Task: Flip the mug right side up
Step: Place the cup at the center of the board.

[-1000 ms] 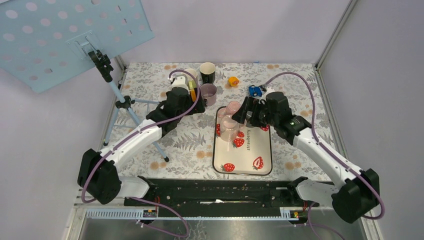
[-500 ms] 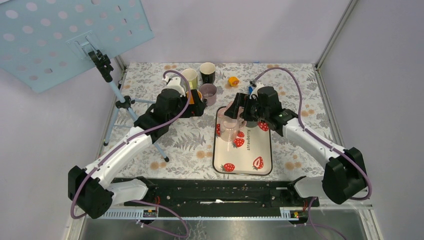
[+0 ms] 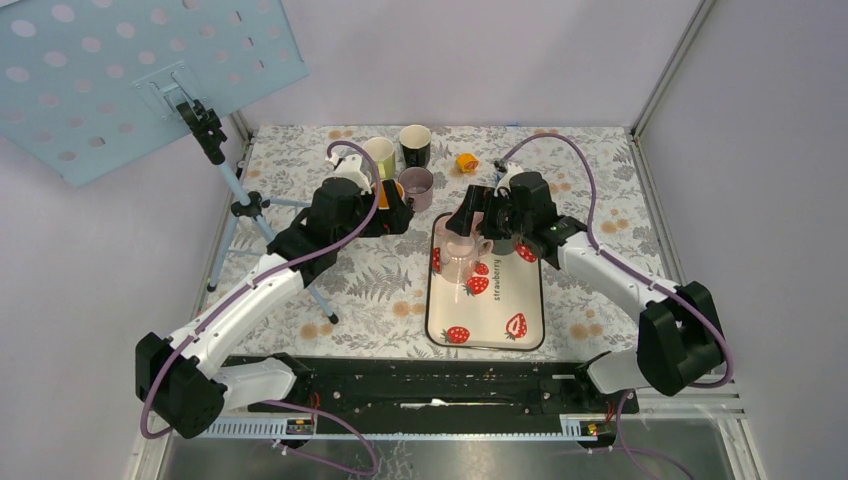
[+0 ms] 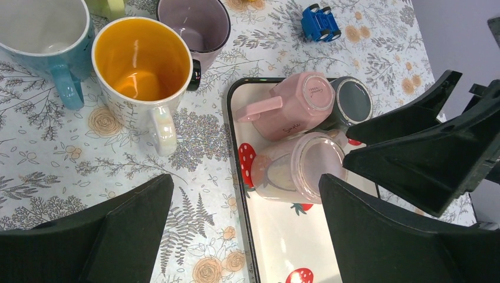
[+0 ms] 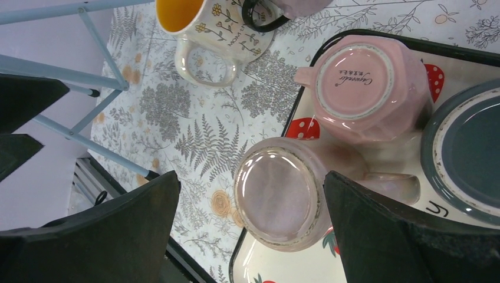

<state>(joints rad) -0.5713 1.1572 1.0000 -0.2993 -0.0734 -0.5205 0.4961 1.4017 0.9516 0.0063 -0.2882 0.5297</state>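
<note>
Item, my left arm [image 3: 250,290]: base at the near left corner of the tabletop [image 3: 600,160], reaching forward and rightward toward the middle. Item, my left gripper [image 3: 397,212]: jaws spread wide, gripping nothing, pointing right. Item, my right arm [image 3: 610,270]: base at the near right corner, elbow bent, forearm reaching leftward. Item, my right gripper [image 3: 462,218]: jaws spread wide, gripping nothing, facing my left gripper, the two apart.

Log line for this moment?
left gripper: open, empty | right gripper: open, empty, over tray | clear pink mug: upside down on tray, untouched | task: not done
</note>
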